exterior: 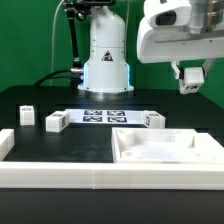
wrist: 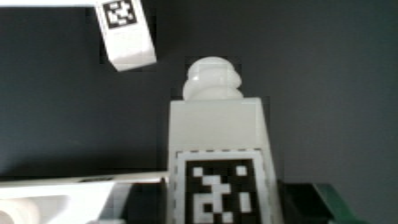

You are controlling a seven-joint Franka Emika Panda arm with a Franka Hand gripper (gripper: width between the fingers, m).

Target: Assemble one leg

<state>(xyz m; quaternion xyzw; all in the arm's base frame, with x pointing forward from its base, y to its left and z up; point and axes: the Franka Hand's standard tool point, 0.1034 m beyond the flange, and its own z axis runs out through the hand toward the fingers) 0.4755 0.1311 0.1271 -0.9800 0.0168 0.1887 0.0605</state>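
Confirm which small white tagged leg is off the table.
The small white leg post clamped in the gripper, airborne; the other three legs sit on the black table.

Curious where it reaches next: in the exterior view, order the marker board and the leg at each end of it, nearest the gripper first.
1. The leg at the exterior view's right, closest to the raised gripper.
2. The marker board, in the middle.
3. The leg at the exterior view's left, farthest.

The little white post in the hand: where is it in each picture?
Exterior view: upper right, inside the raised hand, too small to make out.
Wrist view: the leg fills the centre, tag facing the camera.
Shared landmark: the black table.
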